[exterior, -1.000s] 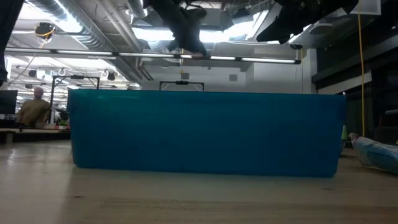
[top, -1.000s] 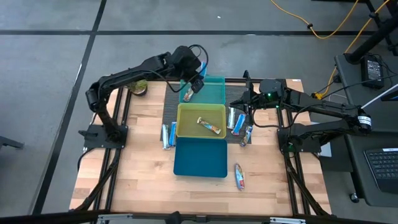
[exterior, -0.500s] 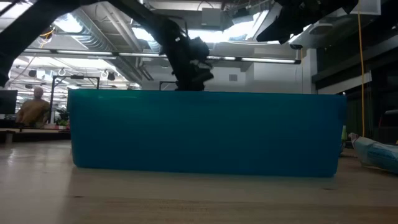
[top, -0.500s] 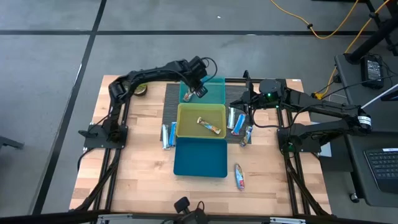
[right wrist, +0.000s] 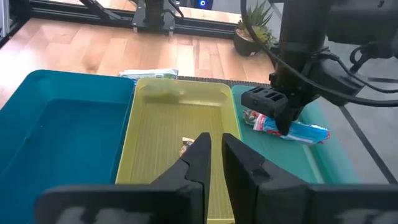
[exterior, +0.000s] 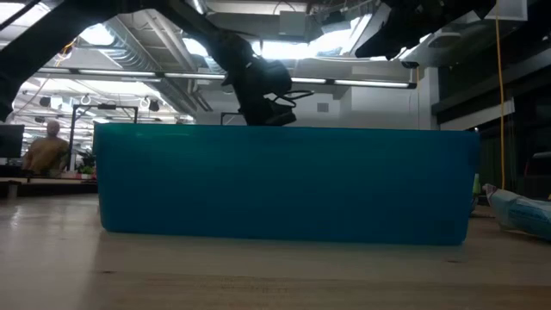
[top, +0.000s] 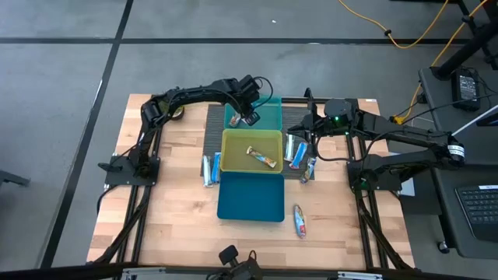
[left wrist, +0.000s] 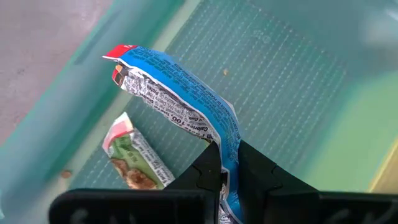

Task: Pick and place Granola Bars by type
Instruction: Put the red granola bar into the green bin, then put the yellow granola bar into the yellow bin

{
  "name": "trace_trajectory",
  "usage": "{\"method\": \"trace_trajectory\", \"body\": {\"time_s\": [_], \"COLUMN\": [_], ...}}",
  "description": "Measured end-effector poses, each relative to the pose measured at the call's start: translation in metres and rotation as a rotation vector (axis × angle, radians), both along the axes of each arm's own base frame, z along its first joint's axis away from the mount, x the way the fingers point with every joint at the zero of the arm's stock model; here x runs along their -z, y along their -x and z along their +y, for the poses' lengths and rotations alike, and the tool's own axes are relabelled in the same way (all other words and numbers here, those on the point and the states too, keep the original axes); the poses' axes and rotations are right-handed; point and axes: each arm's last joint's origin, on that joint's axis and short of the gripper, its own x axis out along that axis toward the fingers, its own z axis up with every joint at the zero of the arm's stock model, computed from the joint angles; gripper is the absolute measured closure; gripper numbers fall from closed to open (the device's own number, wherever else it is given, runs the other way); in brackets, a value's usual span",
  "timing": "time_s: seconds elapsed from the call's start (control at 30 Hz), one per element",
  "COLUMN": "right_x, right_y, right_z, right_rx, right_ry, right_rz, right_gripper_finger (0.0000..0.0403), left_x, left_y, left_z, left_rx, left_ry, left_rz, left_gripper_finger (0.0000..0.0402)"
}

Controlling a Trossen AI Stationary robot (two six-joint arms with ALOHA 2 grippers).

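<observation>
Left gripper [left wrist: 225, 175] is over the teal bin [top: 268, 115], at the far end of the bin row, fingers pinched on a blue-wrapped bar [left wrist: 186, 87] that hangs above the bin floor. Another bar with a green-and-brown wrapper [left wrist: 134, 155] lies on the bin floor beneath it, near one wall.

Right gripper [right wrist: 213, 155] hovers at the right edge of the yellow-green bin [top: 233, 152], fingers pressed nearly together, nothing between them. One orange-marked bar [top: 263, 158] lies inside that bin.

Blue bin [top: 250, 198] sits nearest the front edge; its inside looks bare from above.

Loose bars: a pair [top: 209, 169] just left of the yellow-green bin, a cluster [top: 299, 155] just right of it beneath the right arm, one alone [top: 299, 221] on open wood [top: 171, 210] right of the blue bin. Wide free board on the left and front.

From table height the blue bin's wall [exterior: 284, 182] blocks nearly everything behind; the left arm's wrist and the right gripper show above its rim. A bar end [exterior: 521, 211] is cut off at the right edge. A person [exterior: 47, 148] sits far back in the room.
</observation>
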Motion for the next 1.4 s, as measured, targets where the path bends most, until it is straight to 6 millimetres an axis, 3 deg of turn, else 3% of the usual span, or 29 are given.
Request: {"method": "trace_trajectory", "body": {"time_s": [0.43,1.07,1.2,1.4], "right_x": [0.000,0.000,0.000,0.000], "right_y": [0.000,0.000,0.000,0.000], "right_z": [0.000,0.000,0.000,0.000], "right_rx": [-0.009,0.003,0.002,0.002], "right_ry": [0.017,-0.006,-0.006,-0.006], "right_rz": [0.002,-0.001,-0.001,-0.001], "right_gripper_finger": [0.0359,0.0359,0.0359,0.0359], "left_x": [0.018,0.017,0.006,-0.037], "left_y": [0.007,0.006,0.010,0.030], "left_z": [-0.004,-0.004,-0.007,-0.025], "left_rx": [0.009,0.008,0.011,0.039], "left_ry": [0.029,0.026,0.037,0.066], "left_rz": [0.052,0.045,0.036,0.036], "left_gripper_finger": [0.0374,0.0303,0.0300,0.0303]}}
